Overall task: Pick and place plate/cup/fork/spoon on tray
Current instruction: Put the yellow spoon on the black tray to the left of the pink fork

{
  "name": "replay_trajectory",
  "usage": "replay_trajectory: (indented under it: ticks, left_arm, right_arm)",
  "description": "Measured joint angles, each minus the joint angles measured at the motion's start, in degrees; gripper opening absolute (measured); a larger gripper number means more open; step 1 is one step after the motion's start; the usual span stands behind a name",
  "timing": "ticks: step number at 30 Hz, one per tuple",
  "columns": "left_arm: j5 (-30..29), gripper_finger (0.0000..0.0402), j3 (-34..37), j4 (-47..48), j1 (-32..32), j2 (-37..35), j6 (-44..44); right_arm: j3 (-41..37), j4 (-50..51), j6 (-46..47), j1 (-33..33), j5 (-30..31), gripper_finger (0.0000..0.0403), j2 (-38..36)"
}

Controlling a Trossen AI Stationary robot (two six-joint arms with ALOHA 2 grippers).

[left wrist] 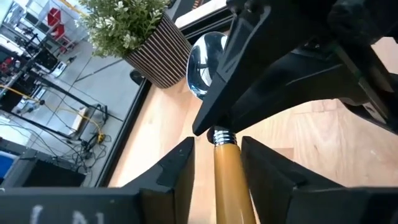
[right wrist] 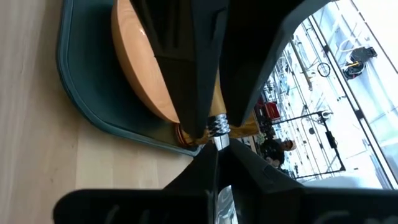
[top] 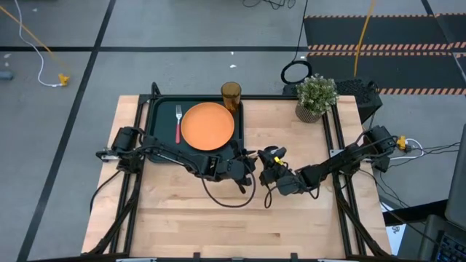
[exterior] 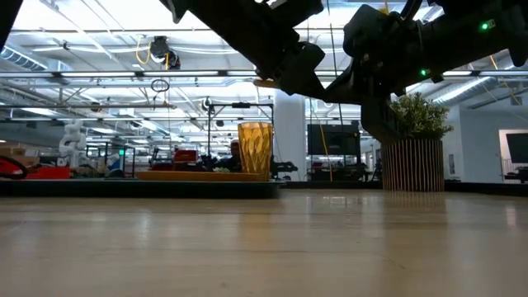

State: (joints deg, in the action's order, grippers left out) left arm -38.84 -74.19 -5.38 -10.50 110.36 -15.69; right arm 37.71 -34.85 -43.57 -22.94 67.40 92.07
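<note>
The spoon, with its orange handle [left wrist: 229, 180] and silver bowl [left wrist: 205, 59], hangs in the air between my two grippers near the tray's near right corner. My right gripper [top: 266, 166] is shut on it. My left gripper [top: 246, 164] is open, and its fingers [left wrist: 180, 171] stand on either side of the handle. I cannot tell whether they touch it. The orange plate [top: 207, 125] and the pink-handled fork [top: 178, 122] lie in the dark tray [top: 155, 116]. The amber cup [top: 231, 94] stands at the tray's far right corner. My right gripper pinches the spoon at its metal neck [right wrist: 217, 142], between the bowl and the ribbed ferrule [left wrist: 222, 135]. The fingers come roughly level from the table's right side. The spoon is lifted clear of the table, its handle pointing toward my left gripper.
A potted plant [top: 315, 97] in a ribbed tan pot stands at the table's far right. Bare wooden tabletop [top: 233, 225] lies between the arms and the near edge. Cables hang below both arms.
</note>
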Motion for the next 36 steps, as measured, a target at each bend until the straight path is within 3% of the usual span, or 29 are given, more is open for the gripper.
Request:
replay_trajectory:
  ticks: [7,19,36]
  left_arm:
    - [3.4,0.0107,0.0,1.2,1.2,0.0,2.9]
    - [3.9,0.0135,0.0,2.3,1.8,-0.1,4.9]
    - [3.7,0.0055,0.0,1.9,1.6,-0.1,4.0]
  right_arm:
    - [0.0,0.2,0.0,0.0,0.0,0.001,0.0]
    - [0.0,0.1,0.0,0.0,0.0,0.001,0.0]
    - [0.0,-0.3,0.2,0.0,0.3,0.001,-0.1]
